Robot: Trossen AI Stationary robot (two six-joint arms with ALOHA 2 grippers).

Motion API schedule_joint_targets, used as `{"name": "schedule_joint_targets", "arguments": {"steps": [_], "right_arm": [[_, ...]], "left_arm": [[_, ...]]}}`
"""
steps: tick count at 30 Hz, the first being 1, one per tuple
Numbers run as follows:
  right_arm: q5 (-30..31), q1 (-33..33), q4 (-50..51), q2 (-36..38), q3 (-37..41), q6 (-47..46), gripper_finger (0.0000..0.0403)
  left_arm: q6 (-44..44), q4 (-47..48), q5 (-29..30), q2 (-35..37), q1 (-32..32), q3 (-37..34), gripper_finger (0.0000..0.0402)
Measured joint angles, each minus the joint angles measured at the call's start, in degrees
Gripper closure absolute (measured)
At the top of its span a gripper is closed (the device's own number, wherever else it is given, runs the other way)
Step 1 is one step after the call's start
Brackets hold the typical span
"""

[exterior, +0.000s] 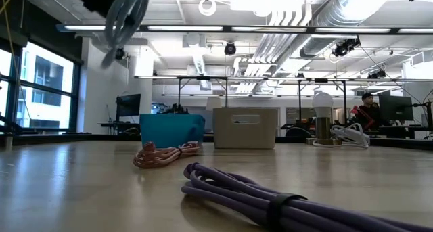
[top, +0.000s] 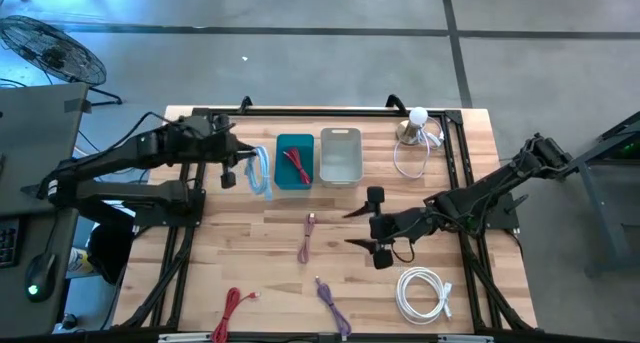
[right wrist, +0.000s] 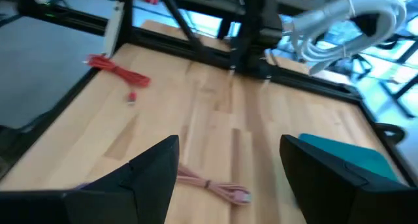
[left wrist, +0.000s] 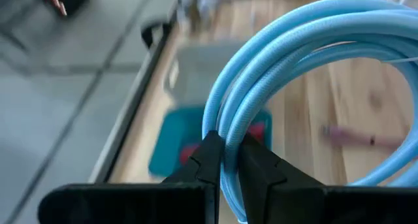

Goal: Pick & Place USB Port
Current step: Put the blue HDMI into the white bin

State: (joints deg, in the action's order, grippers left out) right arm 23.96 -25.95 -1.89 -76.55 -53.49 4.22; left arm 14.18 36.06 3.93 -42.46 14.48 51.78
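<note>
Light-blue cable (left wrist: 307,61) — glossy coiled loops, pinched in left gripper (left wrist: 230,160).

Left gripper (left wrist: 228,162) fingers pinched on the coiled light-blue cable (left wrist: 307,61), loop filling most of the view. Below it: teal bin (left wrist: 171,152) with something red inside (blurred), grey bin (left wrist: 196,74) beside it, pink cable (left wrist: 356,138) on the wood table (left wrist: 346,87).

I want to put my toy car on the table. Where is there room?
Bare wood lies between the pink coiled cable and the left arm's base, and behind the white coiled cable, on the right. It is crowded by the teal bin, grey bin and lamp.
</note>
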Motion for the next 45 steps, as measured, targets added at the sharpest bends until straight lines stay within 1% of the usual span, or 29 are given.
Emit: {"name": "schedule_joint_targets", "arguments": {"steps": [2,6,11,13,15,18,21,25,29,34,39,45], "right_arm": [[0.1,0.5,-0.9,0.0,0.0,1.1,0.0144],[-0.6,1.5,-2.3,0.0,0.0,2.7,0.0144],[-1.0,1.7,-3.0,-0.1,0.0,6.4,0.0144],[-1.4,1.7,-4.1,-0.5,0.0,8.3,0.0144],[-1.6,1.8,-6.2,-1.5,0.0,10.1,0.0144],[-0.3,2.2,-9.5,-3.5,0.0,14.0,0.0144],[1.1,2.9,-13.1,-6.0,0.0,17.1,0.0144],[2.3,4.4,-18.7,-8.5,0.0,18.9,0.0144],[2.8,5.6,-22.0,-9.4,0.0,20.3,0.0144],[2.3,6.5,-23.8,-9.4,0.0,20.3,0.0144],[-1.1,6.8,-24.1,-9.4,0.0,20.3,0.0144],[-1.2,7.0,-24.1,-9.4,0.0,20.3,0.0144]], "left_arm": [[0.4,-5.1,0.9,-0.1,-2.5,-0.3,0.0377],[1.7,-18.2,1.0,-1.0,-6.4,-3.8,0.0377],[2.6,-34.6,0.7,-3.3,-8.7,-9.3,0.0377],[2.6,-42.3,-1.2,-4.7,-9.0,-11.5,0.0377],[2.4,-50.2,-4.4,-6.4,-8.9,-13.7,0.0377],[1.3,-59.7,-8.2,-9.7,-8.9,-15.2,0.0377],[0.4,-63.8,-9.8,-12.9,-8.9,-15.3,0.0377],[-1.1,-69.5,-12.5,-17.0,-8.9,-15.3,0.0377],[-1.5,-72.6,-13.7,-19.8,-8.9,-15.3,0.0377],[-2.1,-76.9,-14.1,-22.4,-8.9,-15.3,0.0377],[-2.2,-80.2,-14.7,-24.6,-8.9,-15.3,0.0377],[-3.5,-83.9,-15.2,-27.9,-8.9,-15.3,0.0377]]}}
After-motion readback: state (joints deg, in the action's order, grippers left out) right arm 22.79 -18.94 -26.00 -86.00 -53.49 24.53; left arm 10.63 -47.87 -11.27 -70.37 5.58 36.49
